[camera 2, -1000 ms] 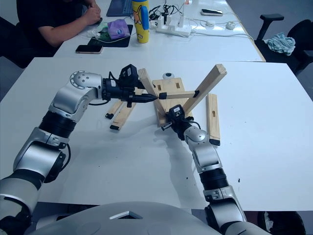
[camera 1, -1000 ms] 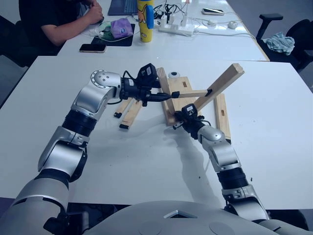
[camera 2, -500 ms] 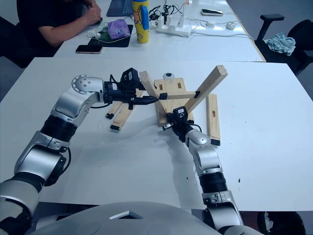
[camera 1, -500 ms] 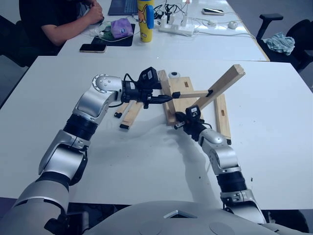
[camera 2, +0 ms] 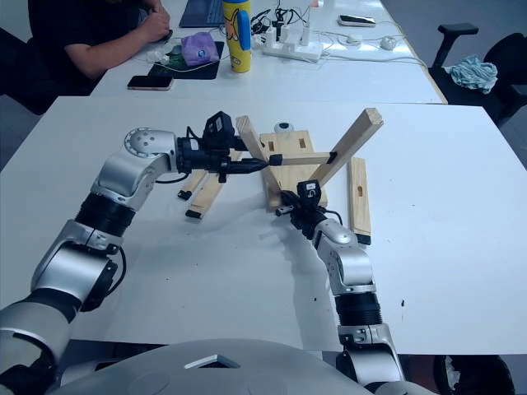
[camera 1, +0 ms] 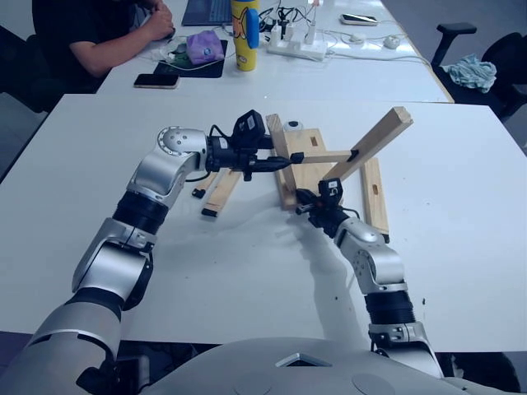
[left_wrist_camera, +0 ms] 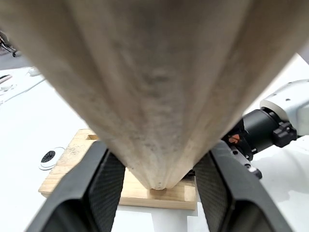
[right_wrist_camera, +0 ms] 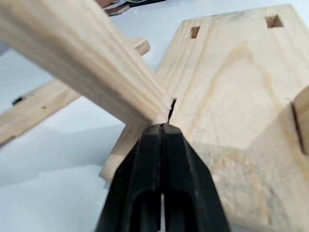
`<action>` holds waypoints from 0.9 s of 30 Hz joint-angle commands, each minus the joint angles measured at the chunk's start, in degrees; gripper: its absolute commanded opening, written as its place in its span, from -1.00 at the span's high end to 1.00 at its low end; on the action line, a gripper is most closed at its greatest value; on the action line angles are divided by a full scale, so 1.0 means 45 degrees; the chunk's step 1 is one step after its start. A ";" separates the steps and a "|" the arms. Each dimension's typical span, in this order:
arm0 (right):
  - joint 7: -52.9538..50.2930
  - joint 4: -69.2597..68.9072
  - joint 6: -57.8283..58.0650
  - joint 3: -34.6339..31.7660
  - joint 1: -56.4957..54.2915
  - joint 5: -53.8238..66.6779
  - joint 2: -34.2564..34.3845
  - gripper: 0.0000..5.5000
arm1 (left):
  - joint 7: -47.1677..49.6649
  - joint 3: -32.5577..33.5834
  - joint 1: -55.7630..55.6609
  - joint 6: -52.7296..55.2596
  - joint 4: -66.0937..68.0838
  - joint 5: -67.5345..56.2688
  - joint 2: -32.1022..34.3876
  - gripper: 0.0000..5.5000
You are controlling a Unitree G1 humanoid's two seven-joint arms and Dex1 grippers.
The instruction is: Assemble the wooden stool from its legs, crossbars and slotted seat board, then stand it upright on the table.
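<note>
Stool leg (left_wrist_camera: 154,72) pinched in left hand (camera 1: 278,163); right hand (right_wrist_camera: 161,128) pressed together beside seat board (right_wrist_camera: 231,72)

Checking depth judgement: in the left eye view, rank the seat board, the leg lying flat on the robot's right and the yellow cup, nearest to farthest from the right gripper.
1. Seat board, just beside the right gripper.
2. Flat leg, on the table to its right.
3. Yellow cup, on the far table.
</note>
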 commanded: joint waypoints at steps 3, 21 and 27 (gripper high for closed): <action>0.0008 0.0981 0.0608 0.1010 0.0392 -0.0848 -0.0340 1.00 | -0.0569 -0.1732 0.0959 0.1467 0.3298 0.1919 -0.0793 0.26; 0.0600 0.0980 0.1260 0.1832 0.0934 -0.0818 -0.0593 1.00 | -0.0480 -0.3492 0.0595 -0.0372 0.4648 0.3817 -0.0816 0.26; 0.0384 0.0880 0.0587 0.1397 0.0938 -0.0549 -0.0345 1.00 | -0.0799 -0.3243 0.0786 -0.0125 0.3912 0.3126 -0.0820 0.26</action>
